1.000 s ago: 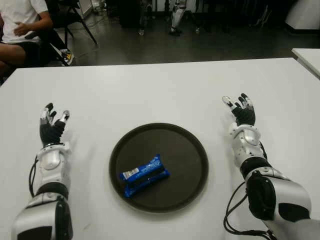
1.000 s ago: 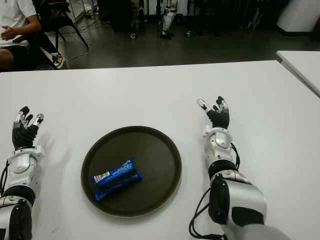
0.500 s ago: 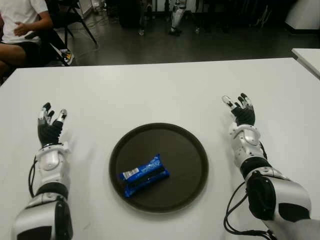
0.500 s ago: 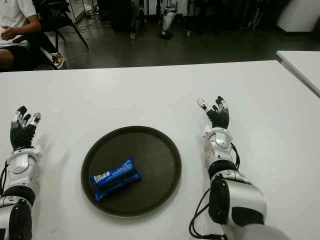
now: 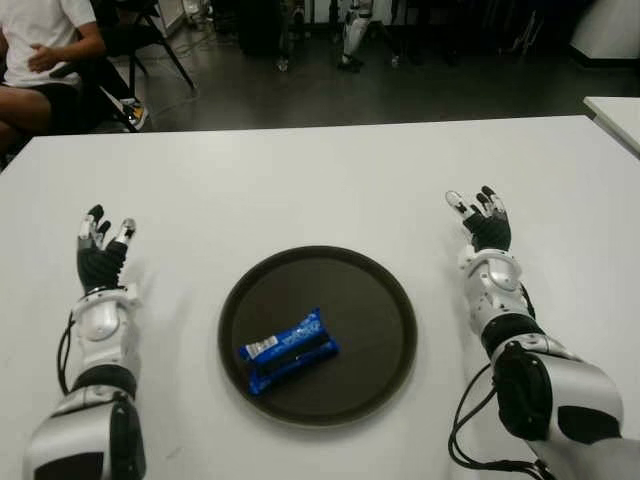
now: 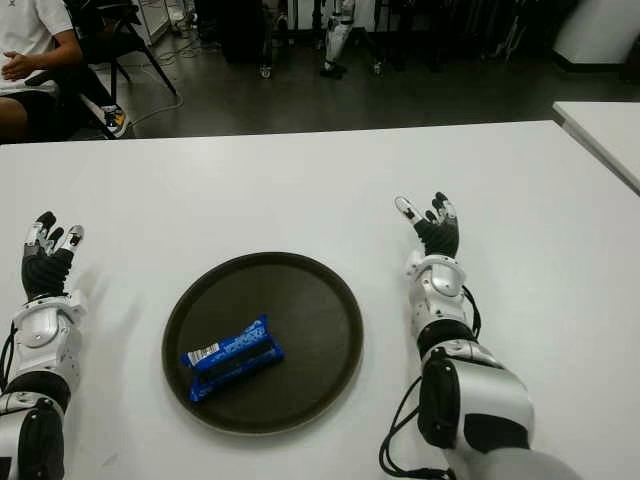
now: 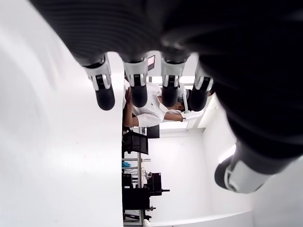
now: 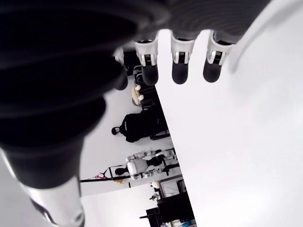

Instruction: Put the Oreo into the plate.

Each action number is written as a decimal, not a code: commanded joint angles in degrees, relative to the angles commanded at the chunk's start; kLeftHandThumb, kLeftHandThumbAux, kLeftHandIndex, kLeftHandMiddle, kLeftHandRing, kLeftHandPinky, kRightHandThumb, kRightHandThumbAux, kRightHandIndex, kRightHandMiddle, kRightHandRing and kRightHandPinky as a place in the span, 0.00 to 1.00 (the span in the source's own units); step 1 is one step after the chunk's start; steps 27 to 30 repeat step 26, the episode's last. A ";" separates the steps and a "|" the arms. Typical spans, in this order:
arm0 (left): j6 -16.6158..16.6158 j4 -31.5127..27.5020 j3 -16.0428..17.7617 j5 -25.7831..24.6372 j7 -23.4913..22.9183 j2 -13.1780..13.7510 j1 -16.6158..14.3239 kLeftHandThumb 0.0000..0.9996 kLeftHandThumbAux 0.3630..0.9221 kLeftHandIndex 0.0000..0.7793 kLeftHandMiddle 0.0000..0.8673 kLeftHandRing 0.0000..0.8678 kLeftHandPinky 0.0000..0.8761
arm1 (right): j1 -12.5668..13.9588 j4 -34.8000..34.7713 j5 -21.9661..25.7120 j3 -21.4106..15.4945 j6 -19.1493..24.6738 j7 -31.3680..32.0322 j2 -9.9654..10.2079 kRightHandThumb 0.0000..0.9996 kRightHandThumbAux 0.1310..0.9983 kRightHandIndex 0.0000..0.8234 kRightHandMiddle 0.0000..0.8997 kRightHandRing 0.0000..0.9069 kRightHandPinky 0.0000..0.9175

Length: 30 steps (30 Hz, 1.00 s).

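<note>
One blue Oreo packet (image 5: 288,350) with a white label end lies slanted on the near-left part of a round dark plate (image 5: 385,300), which sits mid-tabletop (image 5: 320,190). Both hands are spread, holding nothing: the left hand (image 5: 101,256) well left of the plate, the right hand (image 5: 485,225) to its right. Beyond the white tabletop's far edge is a dark floor (image 5: 400,95), with a seated person (image 5: 45,50) at far left.
</note>
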 joint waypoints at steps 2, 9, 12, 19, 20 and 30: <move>0.15 -0.06 -0.09 0.09 0.19 0.00 0.02 0.00 0.53 0.00 0.00 0.00 0.00 | 0.02 -0.05 -0.15 0.14 0.08 0.01 -0.07 0.00 0.79 0.01 0.02 0.04 0.07; 0.35 -0.04 -0.16 0.01 0.19 0.08 0.06 0.00 0.54 0.00 0.00 0.00 0.00 | -0.06 -0.13 -0.30 0.42 0.52 -0.26 -0.19 0.00 0.80 0.00 0.02 0.04 0.07; 0.24 -0.14 -0.10 -0.15 0.11 -0.09 0.11 0.00 0.55 0.00 0.00 0.00 0.00 | -0.03 -0.14 -0.19 0.36 0.58 -0.10 -0.23 0.00 0.81 0.00 0.02 0.03 0.06; -0.30 -0.48 -0.38 0.09 0.19 -0.24 0.41 0.00 0.58 0.00 0.00 0.00 0.00 | 0.13 -0.04 -0.45 0.58 0.69 0.06 -0.40 0.00 0.81 0.00 0.01 0.03 0.06; -0.51 -0.52 -0.44 0.12 0.07 -0.24 0.50 0.00 0.58 0.00 0.00 0.00 0.00 | 0.16 -0.04 -0.53 0.65 0.66 -0.12 -0.39 0.00 0.81 0.00 0.01 0.03 0.06; -0.82 -0.63 -0.75 0.27 0.15 -0.24 0.58 0.00 0.58 0.00 0.00 0.00 0.00 | 0.26 -0.10 -0.54 0.72 0.43 0.25 -0.46 0.00 0.80 0.01 0.02 0.04 0.06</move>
